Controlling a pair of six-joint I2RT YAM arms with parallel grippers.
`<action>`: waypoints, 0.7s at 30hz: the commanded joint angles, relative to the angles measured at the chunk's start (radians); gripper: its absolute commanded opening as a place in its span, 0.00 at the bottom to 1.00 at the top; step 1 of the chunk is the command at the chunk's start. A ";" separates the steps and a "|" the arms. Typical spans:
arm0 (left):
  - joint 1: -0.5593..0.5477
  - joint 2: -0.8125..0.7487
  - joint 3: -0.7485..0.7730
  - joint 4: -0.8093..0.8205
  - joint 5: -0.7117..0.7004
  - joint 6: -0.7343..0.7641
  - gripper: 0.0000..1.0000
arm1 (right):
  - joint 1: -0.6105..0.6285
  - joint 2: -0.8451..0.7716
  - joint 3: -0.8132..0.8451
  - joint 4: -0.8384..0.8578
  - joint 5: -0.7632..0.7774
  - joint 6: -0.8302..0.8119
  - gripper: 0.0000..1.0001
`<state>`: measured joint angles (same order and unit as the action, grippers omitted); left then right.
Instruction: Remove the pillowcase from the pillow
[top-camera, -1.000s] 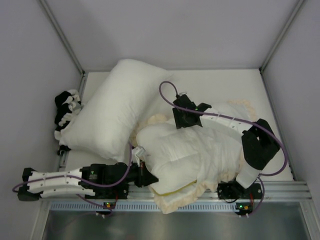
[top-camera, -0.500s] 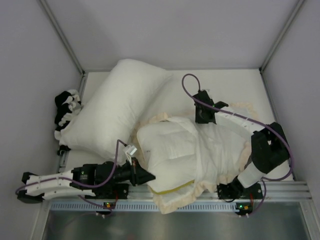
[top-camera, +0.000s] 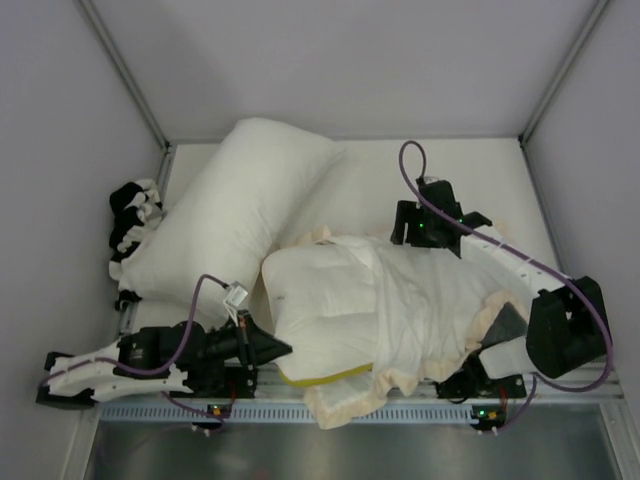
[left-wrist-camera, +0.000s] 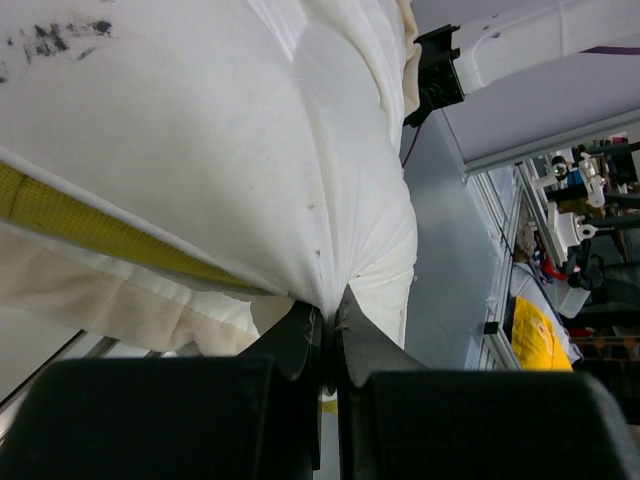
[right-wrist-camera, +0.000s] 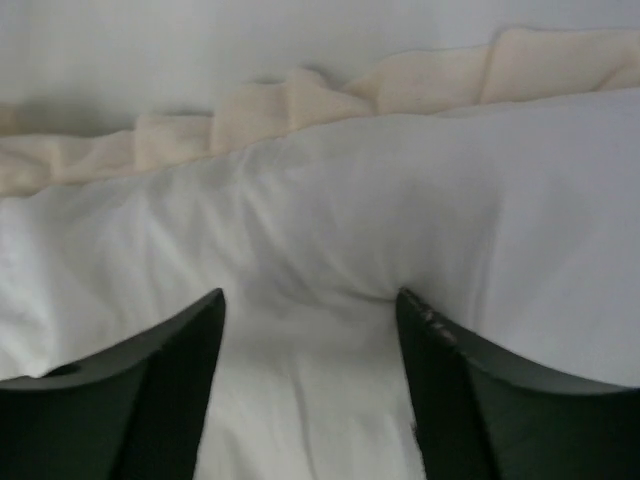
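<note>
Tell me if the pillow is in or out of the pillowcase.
Partly out: one end of the pillow is bare; the pillowcase covers the rest.

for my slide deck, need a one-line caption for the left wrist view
Left claw shut on the white pillow's corner, pillowcase frill below.

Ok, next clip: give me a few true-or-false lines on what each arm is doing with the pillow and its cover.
1. The left gripper has its jaws shut on a pinch of the pillow. True.
2. The right gripper is clamped shut. False: its jaws stand open over the white face of the pillowcase.
3. A longer white pillow lies to the far left of them. True.
4. The pillowcase is fully off the pillow. False: it covers the pillow's right end.
</note>
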<state>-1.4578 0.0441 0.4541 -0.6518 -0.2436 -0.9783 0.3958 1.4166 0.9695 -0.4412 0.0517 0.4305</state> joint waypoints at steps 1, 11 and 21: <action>-0.004 -0.006 0.015 0.061 0.001 -0.029 0.00 | 0.029 -0.090 0.032 0.088 -0.185 -0.038 0.71; -0.004 -0.003 0.015 0.061 0.000 -0.037 0.00 | 0.273 0.045 0.219 -0.077 -0.001 -0.127 0.99; -0.004 -0.004 0.015 0.061 0.006 -0.039 0.00 | 0.339 0.228 0.230 -0.093 0.131 -0.104 1.00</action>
<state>-1.4578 0.0441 0.4526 -0.6670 -0.2432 -1.0016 0.7124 1.6123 1.1690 -0.5049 0.0872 0.3252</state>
